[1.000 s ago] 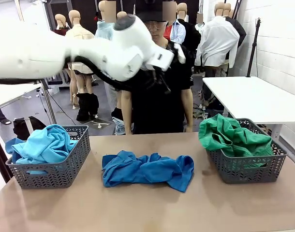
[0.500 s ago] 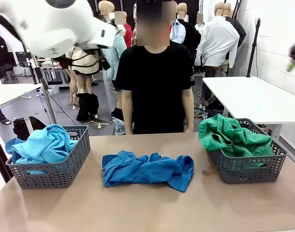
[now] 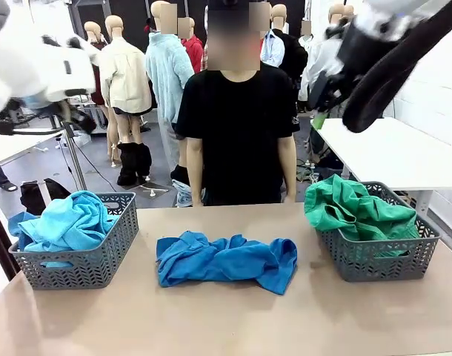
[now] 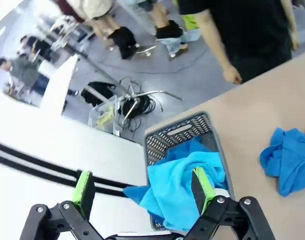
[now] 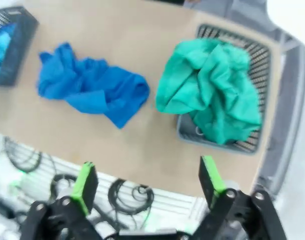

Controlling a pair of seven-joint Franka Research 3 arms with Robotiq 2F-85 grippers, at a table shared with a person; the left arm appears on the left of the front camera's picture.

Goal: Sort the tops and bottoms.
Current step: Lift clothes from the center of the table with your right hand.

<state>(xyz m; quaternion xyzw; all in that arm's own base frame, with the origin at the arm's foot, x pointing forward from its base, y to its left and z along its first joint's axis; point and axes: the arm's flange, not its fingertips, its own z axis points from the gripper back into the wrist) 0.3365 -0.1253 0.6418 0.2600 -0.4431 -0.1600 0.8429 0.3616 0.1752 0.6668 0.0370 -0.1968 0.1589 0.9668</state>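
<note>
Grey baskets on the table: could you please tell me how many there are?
2. The left basket holds the sky-blue top; the right basket holds the green bottoms. None seems hidden.

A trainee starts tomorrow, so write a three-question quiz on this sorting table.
1. True or false: the royal blue top lies in a basket.
2. Which garment is in the right basket? A sky-blue top; B green bottoms; C royal blue top.
3. Fill in: the left gripper and right gripper both have jaws ____.
Key: 1 false, it lies on the table between the baskets; 2 B; 3 open.
</note>
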